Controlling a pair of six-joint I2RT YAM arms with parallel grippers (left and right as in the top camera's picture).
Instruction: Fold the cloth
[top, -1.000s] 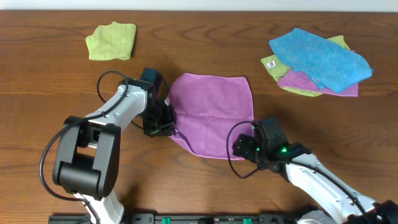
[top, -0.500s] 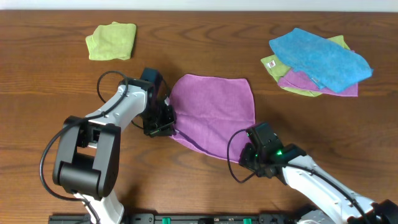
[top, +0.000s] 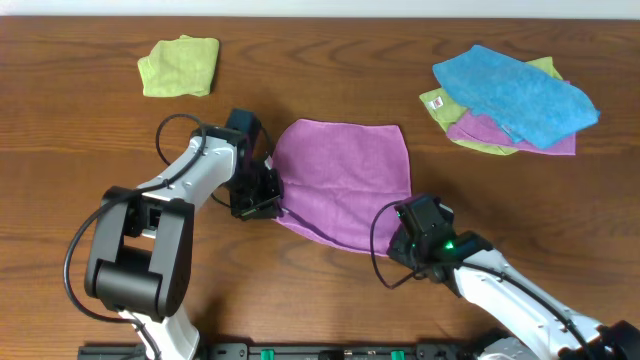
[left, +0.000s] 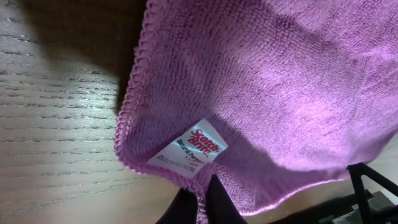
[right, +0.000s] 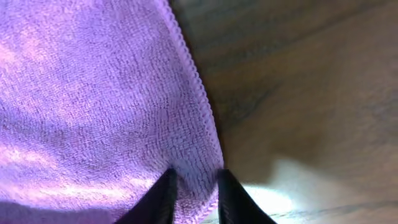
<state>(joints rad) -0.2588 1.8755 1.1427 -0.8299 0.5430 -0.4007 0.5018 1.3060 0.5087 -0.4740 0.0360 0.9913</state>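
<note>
**Cloth (top: 343, 180) gripped at one near corner by the left end effector (top: 268, 196), right end effector (top: 403, 240) at the other**

The cloth lies spread out in the middle of the bench (top: 330, 60), a magenta, roughly square sheet. Its far edge runs nearly straight, and its near edge slants towards the right arm.

The left end effector sits at the cloth's near-left corner. In the left wrist view its dark fingers (left: 219, 205) are pressed together on the hem, pinching it just beside the white tag (left: 188, 149), which bears red lettering. The corner casts a dark shadow on the wood grain beside it.

The right end effector is at the near-right corner. In the right wrist view its two fingers (right: 163, 198) stand close together, one on each side of the stitched edge. Purple fabric fills the narrow gap between them. Whether they truly clamp the corner or only straddle it cannot be told.

Well apart from the cloth, a crumpled green cloth (top: 180, 66) lies at the far left of the bench. At the far right a blue cloth (top: 515, 92) tops a small pile (top: 470, 130), with purple and light green fabric showing beneath it.
</note>
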